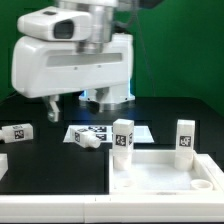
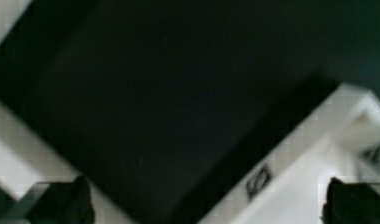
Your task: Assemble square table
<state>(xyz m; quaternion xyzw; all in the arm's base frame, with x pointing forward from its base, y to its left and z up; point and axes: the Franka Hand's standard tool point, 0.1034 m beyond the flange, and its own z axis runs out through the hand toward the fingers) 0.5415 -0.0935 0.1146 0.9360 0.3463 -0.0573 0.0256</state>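
Observation:
The white square tabletop lies at the front on the exterior view's right, its thick rim facing up. Two tagged white legs stand upright at its far edge, one at the corner and one further right. A third leg lies on the black table at the left. A fourth leg lies on the marker board's near edge. My gripper hangs above the front of the table, left of the tabletop, open and empty. In the blurred wrist view the gripper holds nothing between its dark fingertips.
The marker board lies flat mid-table. A white part shows at the exterior view's left edge. A green wall stands behind. In the wrist view, blurred white bands with a tag mark cross the black table.

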